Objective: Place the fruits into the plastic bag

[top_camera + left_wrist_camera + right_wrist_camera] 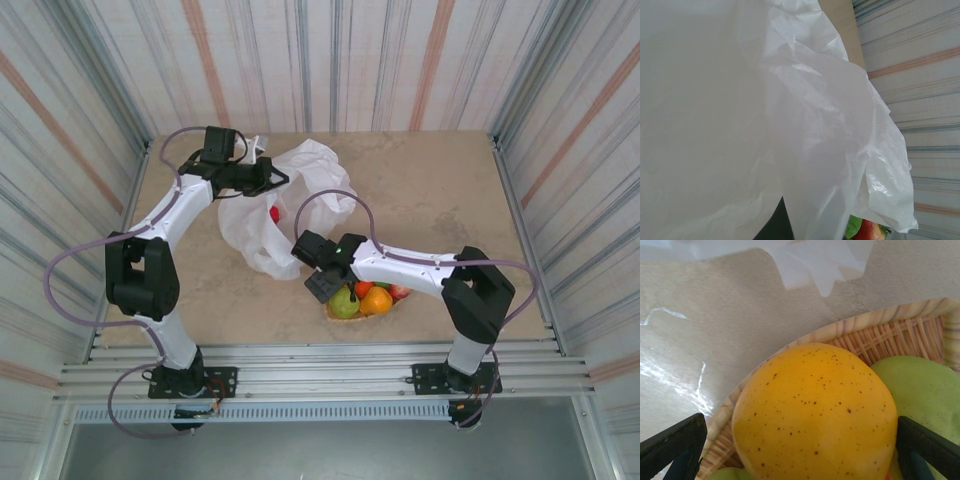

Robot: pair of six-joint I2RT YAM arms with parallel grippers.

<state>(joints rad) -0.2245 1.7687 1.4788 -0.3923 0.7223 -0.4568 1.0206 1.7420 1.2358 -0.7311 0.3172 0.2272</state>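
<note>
My left gripper (268,178) is clenched on the upper edge of the thin crinkled white translucent plastic bag (300,205), though the pinch itself is buried in film. From my left wrist the bag hangs close against the lens and hides my fingertips. A dark shape at the bottom edge is too cut off to name. Just below that gripper a small red fruit (274,213) shows through the bag's wall. Past the bag's lower hem, a green fruit (854,227) and a red apple-like fruit (870,231) peek in, both cropped.

My right gripper (800,455) is spread wide, one finger (672,450) on each side of a speckled orange fruit (815,410) in the tan woven tray (880,335). I cannot tell whether either finger touches it. Another green fruit sits just right of it, partly out of frame.
</note>
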